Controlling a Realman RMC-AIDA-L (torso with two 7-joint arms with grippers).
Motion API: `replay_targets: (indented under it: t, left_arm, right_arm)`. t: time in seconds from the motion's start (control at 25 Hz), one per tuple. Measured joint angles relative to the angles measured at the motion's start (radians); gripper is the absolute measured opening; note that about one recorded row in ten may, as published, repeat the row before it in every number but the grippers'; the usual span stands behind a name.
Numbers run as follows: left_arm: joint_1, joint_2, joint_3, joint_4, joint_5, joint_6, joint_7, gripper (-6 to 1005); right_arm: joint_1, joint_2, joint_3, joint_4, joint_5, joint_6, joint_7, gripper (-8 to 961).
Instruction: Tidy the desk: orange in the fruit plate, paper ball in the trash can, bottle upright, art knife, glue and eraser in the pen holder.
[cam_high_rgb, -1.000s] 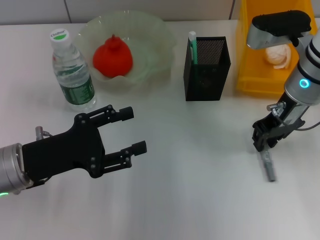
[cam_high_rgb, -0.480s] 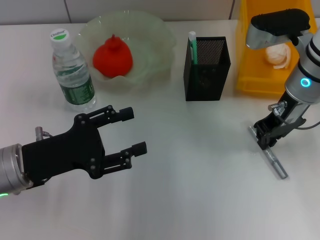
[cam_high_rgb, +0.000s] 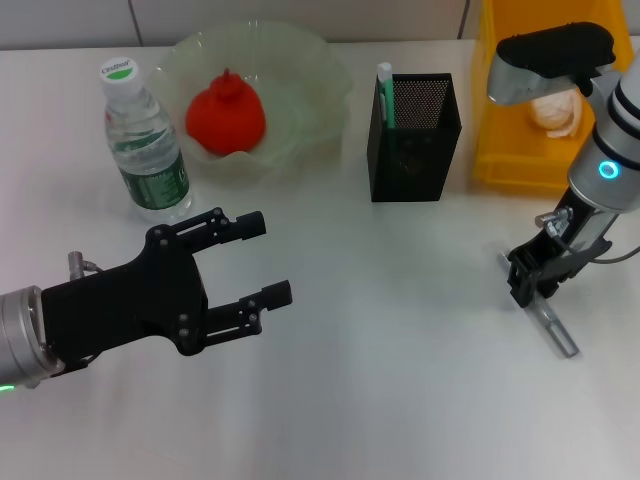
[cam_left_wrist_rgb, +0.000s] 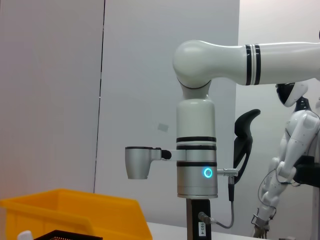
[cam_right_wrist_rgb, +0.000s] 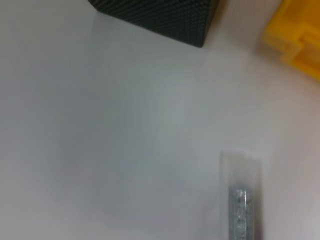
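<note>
The orange (cam_high_rgb: 225, 115) lies in the fruit plate (cam_high_rgb: 305, 60). The bottle (cam_high_rgb: 146, 145) stands upright to its left. The pen holder (cam_high_rgb: 413, 125) holds a white-and-green stick (cam_high_rgb: 385, 92). The paper ball (cam_high_rgb: 556, 112) lies in the yellow trash can (cam_high_rgb: 508, 135). The grey art knife (cam_high_rgb: 553, 326) lies slanted on the table at the right. My right gripper (cam_high_rgb: 528, 280) is shut on its upper end. It also shows in the right wrist view (cam_right_wrist_rgb: 243, 210). My left gripper (cam_high_rgb: 269, 257) hovers open and empty at the front left. The eraser is not visible.
The table (cam_high_rgb: 390, 380) is white. The left wrist view shows the right arm (cam_left_wrist_rgb: 196, 150) above the trash can (cam_left_wrist_rgb: 75, 215). The right wrist view shows a corner of the pen holder (cam_right_wrist_rgb: 155, 15) and of the trash can (cam_right_wrist_rgb: 295, 40).
The art knife's free end has swung out to the right while my right gripper stays at its upper end. The left arm has barely moved.
</note>
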Motion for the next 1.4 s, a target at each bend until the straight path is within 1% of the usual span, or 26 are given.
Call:
replay_targets:
  t: [0.16,0.36,0.64,0.68,0.72,0.84,0.88,0.92,1.04,1.08,1.12,1.28,1.4]
  left_arm:
    - [0.0,0.001,0.0,0.0,0.0,0.0,0.0,738]
    - [0.0,0.002,0.0,0.0,-0.001,0.001,0.0,738]
    - [0.0,0.002,-0.002,0.0,-0.001,0.004,0.001,739]
    - [0.0,0.002,-0.002,0.0,-0.001,0.004,0.001,739]
    - [0.0,0.002,-0.002,0.0,-0.001,0.004,0.001,739]
    - [0.0,0.002,-0.002,0.0,0.0,0.004,0.001,739]
    - [0.0,0.002,-0.002,0.0,0.0,0.005,0.001,738]
    - [0.0,0.002,-0.002,0.0,0.0,0.005,0.001,738]
    - [0.0,0.002,-0.002,0.0,0.0,0.005,0.001,738]
    - [0.0,0.002,-0.004,0.0,0.0,0.005,0.002,738]
    - [0.0,0.002,-0.004,0.0,0.0,0.005,0.002,738]
    - [0.0,0.002,-0.011,0.0,0.0,0.005,0.002,739]
    - [0.0,0.001,-0.015,0.0,0.0,0.011,0.002,739]
  right_arm:
    - [0.0,0.002,-0.005,0.003,0.001,0.002,0.0,278]
    - [-0.004,0.001,-0.011,-0.001,-0.003,0.002,-0.001,262]
    - [-0.011,0.0,-0.034,-0.007,-0.001,0.001,-0.015,149]
    - [-0.017,0.0,-0.03,-0.027,0.003,0.0,-0.022,133]
    - [-0.017,0.0,-0.03,-0.027,0.003,0.0,-0.022,133]
    - [-0.04,0.001,-0.029,-0.101,0.024,-0.021,-0.034,132]
    - [-0.053,0.001,-0.029,-0.156,0.053,-0.044,-0.05,132]
    - [-0.053,0.001,-0.029,-0.156,0.053,-0.044,-0.05,132]
    - [-0.078,-0.003,-0.023,-0.255,0.127,-0.088,-0.096,132]
    - [-0.094,-0.004,-0.011,-0.32,0.18,-0.129,-0.141,132]
    - [-0.094,-0.004,-0.011,-0.32,0.18,-0.129,-0.141,132]
    - [-0.143,-0.005,0.062,-0.469,0.289,-0.203,-0.258,131]
    - [-0.212,-0.007,0.158,-0.554,0.442,-0.22,-0.396,131]
